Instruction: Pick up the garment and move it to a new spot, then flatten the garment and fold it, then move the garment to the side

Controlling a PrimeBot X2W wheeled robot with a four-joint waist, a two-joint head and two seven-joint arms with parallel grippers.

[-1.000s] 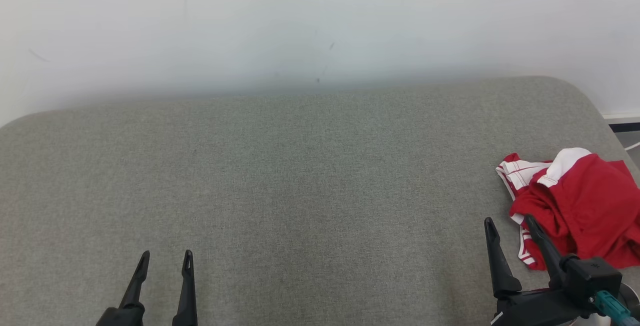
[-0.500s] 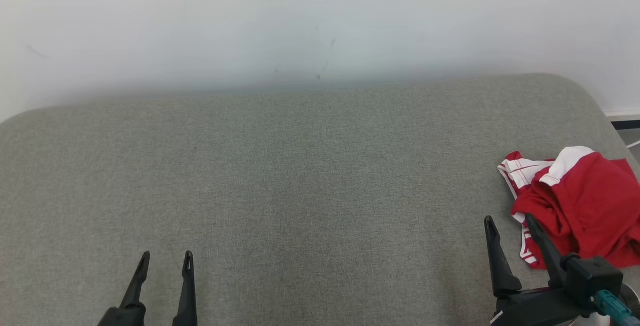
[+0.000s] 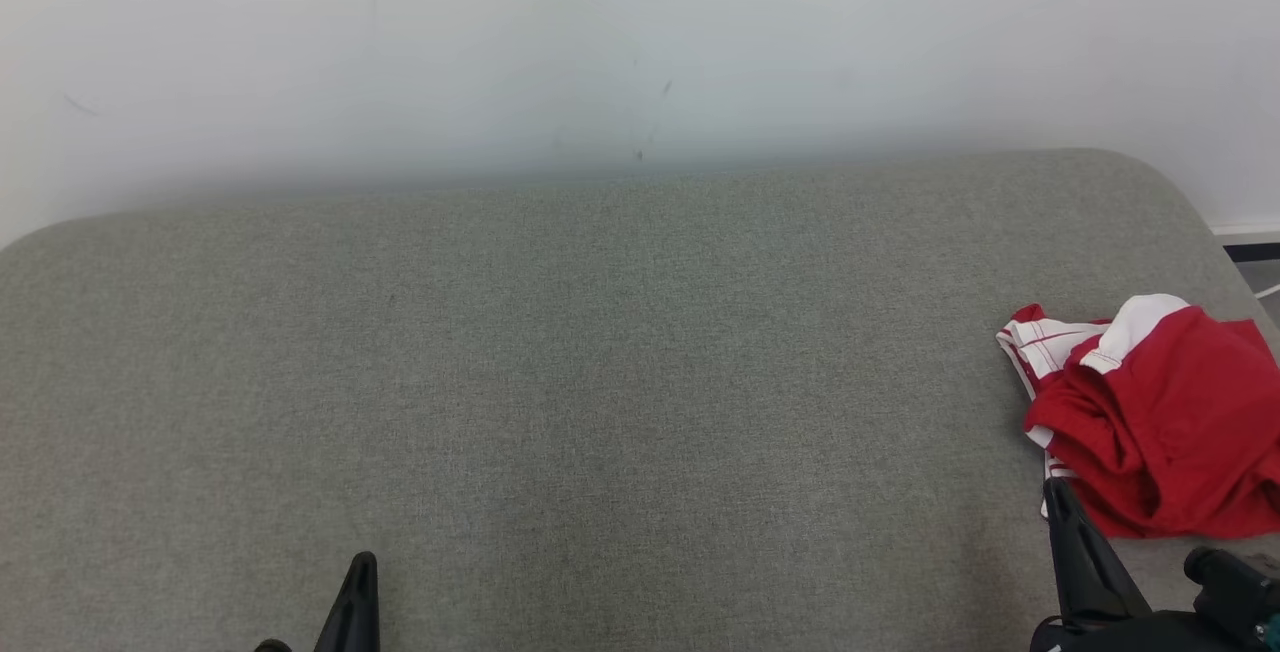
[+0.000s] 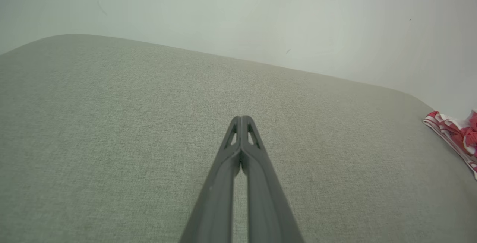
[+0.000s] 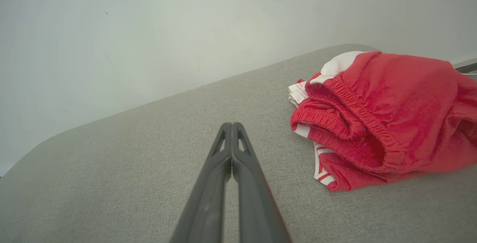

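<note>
The garment [image 3: 1160, 422] is a crumpled red piece with white trim and stripes, lying at the right edge of the grey cushioned surface [image 3: 600, 372]. In the right wrist view the garment [image 5: 380, 116] sits to the right of my right gripper [image 5: 231, 124], whose fingers are shut together on nothing. The right gripper [image 3: 1058, 492] shows at the lower right of the head view, its tip just below the garment's edge. My left gripper [image 4: 241, 118] is shut and empty over bare fabric; in the head view it [image 3: 362, 564] is at the lower left. A bit of the garment [image 4: 452, 135] shows far right in the left wrist view.
A pale wall [image 3: 640, 42] rises behind the cushioned surface. The surface's rounded right corner [image 3: 1170, 192] lies near the garment, with a dark strip of floor edge [image 3: 1250, 254] beyond it. Bare grey fabric spans the middle and left.
Both grippers have gone from open to shut and have drawn back toward the bottom of the head view. The garment lies as before.
</note>
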